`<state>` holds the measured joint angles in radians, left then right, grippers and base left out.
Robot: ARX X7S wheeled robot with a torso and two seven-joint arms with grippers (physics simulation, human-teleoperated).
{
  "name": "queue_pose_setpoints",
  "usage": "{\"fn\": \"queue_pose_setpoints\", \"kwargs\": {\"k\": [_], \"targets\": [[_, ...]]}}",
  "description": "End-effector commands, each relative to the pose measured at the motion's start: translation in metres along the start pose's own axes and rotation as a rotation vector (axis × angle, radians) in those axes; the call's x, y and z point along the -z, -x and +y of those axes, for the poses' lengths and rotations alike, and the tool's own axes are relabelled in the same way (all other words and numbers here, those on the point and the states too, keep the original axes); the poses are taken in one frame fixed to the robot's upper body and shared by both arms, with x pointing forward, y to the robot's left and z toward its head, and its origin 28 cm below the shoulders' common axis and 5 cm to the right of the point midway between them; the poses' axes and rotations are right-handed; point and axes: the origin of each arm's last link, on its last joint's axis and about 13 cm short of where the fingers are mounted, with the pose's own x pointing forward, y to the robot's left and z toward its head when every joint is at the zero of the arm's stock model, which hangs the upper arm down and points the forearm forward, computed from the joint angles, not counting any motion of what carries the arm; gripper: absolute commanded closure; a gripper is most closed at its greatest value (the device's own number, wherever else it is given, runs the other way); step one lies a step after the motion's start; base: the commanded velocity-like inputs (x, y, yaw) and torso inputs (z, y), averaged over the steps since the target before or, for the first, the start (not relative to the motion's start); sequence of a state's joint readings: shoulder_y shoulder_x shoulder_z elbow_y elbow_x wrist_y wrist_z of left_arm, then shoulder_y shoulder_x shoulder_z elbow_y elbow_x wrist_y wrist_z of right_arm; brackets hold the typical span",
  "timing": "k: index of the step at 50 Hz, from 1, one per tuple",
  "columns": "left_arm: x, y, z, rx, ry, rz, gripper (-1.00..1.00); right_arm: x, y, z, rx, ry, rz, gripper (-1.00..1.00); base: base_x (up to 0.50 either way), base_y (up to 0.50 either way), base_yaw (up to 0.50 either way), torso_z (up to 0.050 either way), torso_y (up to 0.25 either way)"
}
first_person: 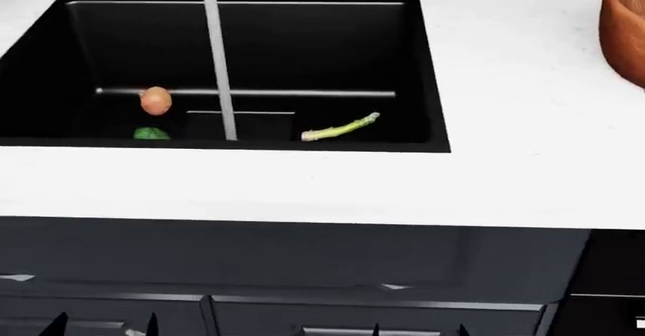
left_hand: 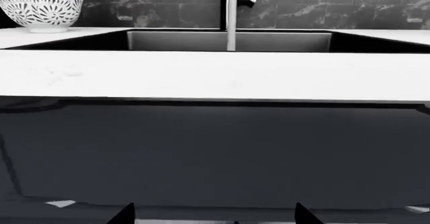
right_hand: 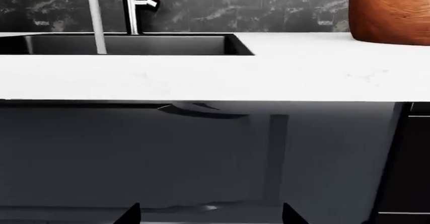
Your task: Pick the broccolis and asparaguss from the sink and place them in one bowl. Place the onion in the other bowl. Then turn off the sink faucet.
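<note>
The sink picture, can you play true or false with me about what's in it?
1. Water is running into the sink. True.
2. The onion sits in the wooden bowl. False: it is in the sink.
3. The asparagus lies in the sink. True.
4. The left claw holds the broccoli. False: the broccoli is in the sink, and both claws are down by the cabinet.
5. A patterned white bowl stands on the counter. True.

Even bright light, sharp renders, dark sink (first_person: 424, 64).
</note>
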<state>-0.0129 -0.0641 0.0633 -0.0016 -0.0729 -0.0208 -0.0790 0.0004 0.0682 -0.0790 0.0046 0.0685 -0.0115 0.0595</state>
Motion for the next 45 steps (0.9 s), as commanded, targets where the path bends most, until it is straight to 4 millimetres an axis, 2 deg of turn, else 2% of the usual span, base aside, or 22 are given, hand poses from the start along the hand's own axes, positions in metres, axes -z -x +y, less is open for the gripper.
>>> {"fn": "queue_pose_setpoints", "kwargs": {"k": [1, 12, 20, 25, 45], "targets": [[0.0002, 0.0001, 0.0020, 0.000, 0.024, 0.022, -1.00, -0.0001, 0.0004, 0.0000, -0.003, -0.002, -0.006, -1.00, 0.00, 0.50, 0.00, 0.000, 0.000], [0.0020, 0.0004, 0.0014, 0.002, 0.003, 0.029, -1.00, 0.0002, 0.0008, -0.0002, -0.004, 0.013, 0.004, -1.00, 0.02, 0.50, 0.00, 0.000, 0.000], [0.0024, 0.0005, -0.0004, 0.007, -0.012, 0.023, -1.00, 0.0027, 0.0000, -0.0010, -0.005, 0.038, 0.028, -1.00, 0.34, 0.35, 0.00, 0.000, 0.000], [0.0032, 0.0010, 0.0026, 0.007, -0.020, 0.031, -1.00, 0.0020, -0.0001, -0.0017, 0.008, 0.046, 0.022, -1.00, 0.32, 0.09, 0.00, 0.000, 0.000], [-0.0007, 0.0000, 0.0007, -0.020, 0.000, 0.006, -1.00, 0.0021, 0.0000, -0.0020, 0.022, 0.044, 0.026, -1.00, 0.00, 0.00, 0.00, 0.000, 0.000]]}}
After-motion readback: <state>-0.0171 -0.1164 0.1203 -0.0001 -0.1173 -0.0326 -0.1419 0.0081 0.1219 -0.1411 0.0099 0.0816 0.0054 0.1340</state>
